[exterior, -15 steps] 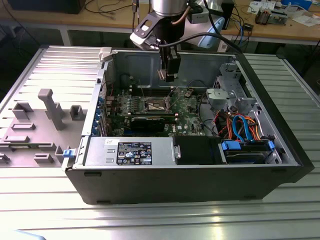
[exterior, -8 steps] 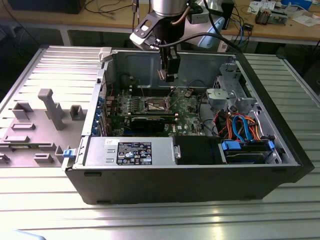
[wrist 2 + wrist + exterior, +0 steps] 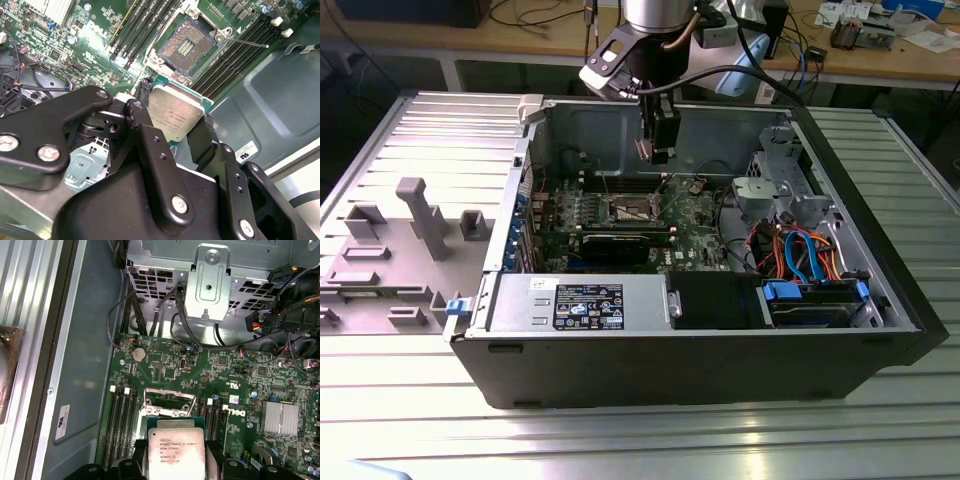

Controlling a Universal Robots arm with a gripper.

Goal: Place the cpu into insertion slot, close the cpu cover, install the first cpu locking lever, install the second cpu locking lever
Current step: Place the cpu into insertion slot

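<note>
The fingers (image 3: 201, 136) are clenched on the cpu (image 3: 176, 112), gripping its opposite edges so it sits between them, metal top showing. The insertion slot (image 3: 186, 44) lies bare beyond the fingertips, apart from the chip, inside the open computer case (image 3: 720, 365).

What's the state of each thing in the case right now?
cpu, held above the board, not seated
gripper, shut on the cpu
insertion slot, empty, contacts exposed
cpu cover, flipped open
locking lever, unlatched
computer case, side open
</note>
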